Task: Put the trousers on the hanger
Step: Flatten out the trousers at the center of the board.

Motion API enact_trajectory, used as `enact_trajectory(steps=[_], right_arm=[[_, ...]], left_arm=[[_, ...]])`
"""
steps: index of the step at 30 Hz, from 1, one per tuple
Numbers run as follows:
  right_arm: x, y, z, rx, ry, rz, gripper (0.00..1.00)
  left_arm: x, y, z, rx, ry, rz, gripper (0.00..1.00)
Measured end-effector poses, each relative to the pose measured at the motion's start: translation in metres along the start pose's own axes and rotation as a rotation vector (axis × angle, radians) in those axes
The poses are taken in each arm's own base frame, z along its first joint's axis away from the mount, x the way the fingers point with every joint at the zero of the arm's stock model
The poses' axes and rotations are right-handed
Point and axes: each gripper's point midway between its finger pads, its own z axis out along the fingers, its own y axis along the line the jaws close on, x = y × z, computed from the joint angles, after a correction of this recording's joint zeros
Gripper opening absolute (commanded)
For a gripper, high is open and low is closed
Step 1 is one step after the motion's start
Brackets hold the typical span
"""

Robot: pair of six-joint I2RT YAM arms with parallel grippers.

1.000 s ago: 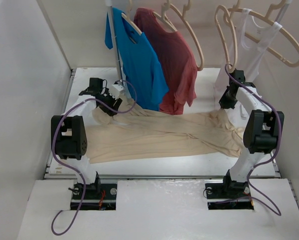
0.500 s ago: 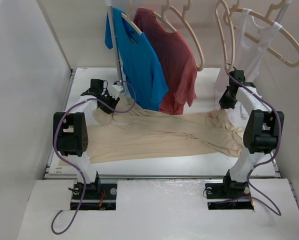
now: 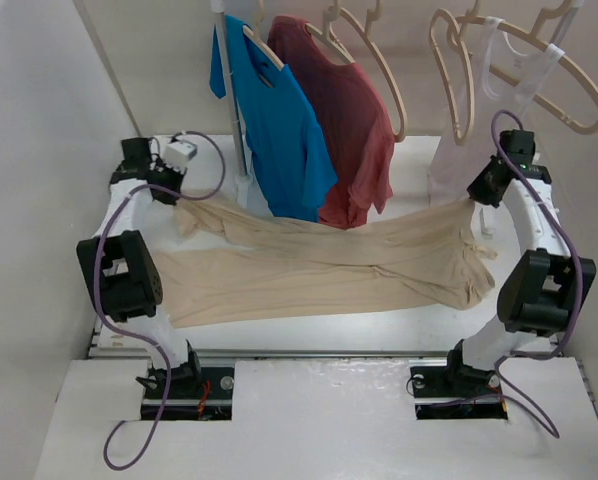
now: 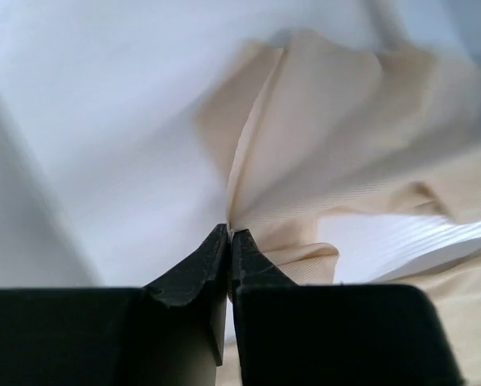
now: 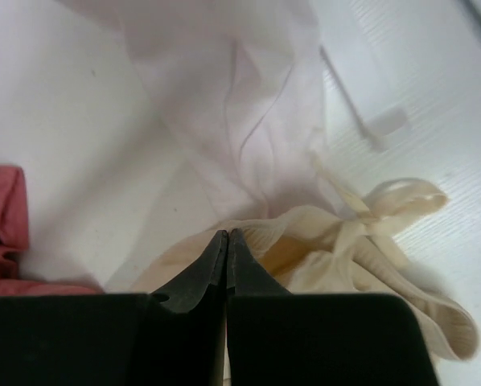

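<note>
Between my left claw (image 4: pixel 228 235) and right claw (image 5: pixel 226 235) I see the trousers (image 3: pixel 309 270) spanning, each claw clamped on one end.

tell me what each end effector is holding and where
Both hold the trousers: the left end effector pinches a fold at their far left corner, the right end effector their far right corner.

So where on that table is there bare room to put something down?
On the table, a bare strip runs between the trousers and the near edge. Another patch lies at the back between the red T-shirt and the white vest. The middle is covered with cloth.
</note>
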Motion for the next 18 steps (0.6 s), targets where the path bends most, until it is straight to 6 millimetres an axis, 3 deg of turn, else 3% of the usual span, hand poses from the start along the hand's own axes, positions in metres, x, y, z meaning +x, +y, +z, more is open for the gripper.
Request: enact_trajectory(steps=[3, 7, 13, 18], right_arm=[[-0.018, -0.004, -0.017, -0.014, -0.059, 0.032, 0.0], [-0.021, -0.002, -0.022, -0.029, -0.071, 0.034, 0.0], [-0.03, -0.016, -0.025, -0.023, -0.083, 0.071, 0.0], [-0.041, -0.018, -0.043, -0.046, -0.127, 0.086, 0.0]], left_arm=[[-0.002, 0.036, -0.036, -0.099, -0.034, -0.023, 0.0], [-0.005, 0.058, -0.074, -0.199, -0.06, -0.024, 0.0], [-0.022, 0.075, -0.098, -0.279, -0.081, 0.019, 0.0], [-0.033, 0.086, -0.115, -0.337, -0.086, 0.095, 0.0]])
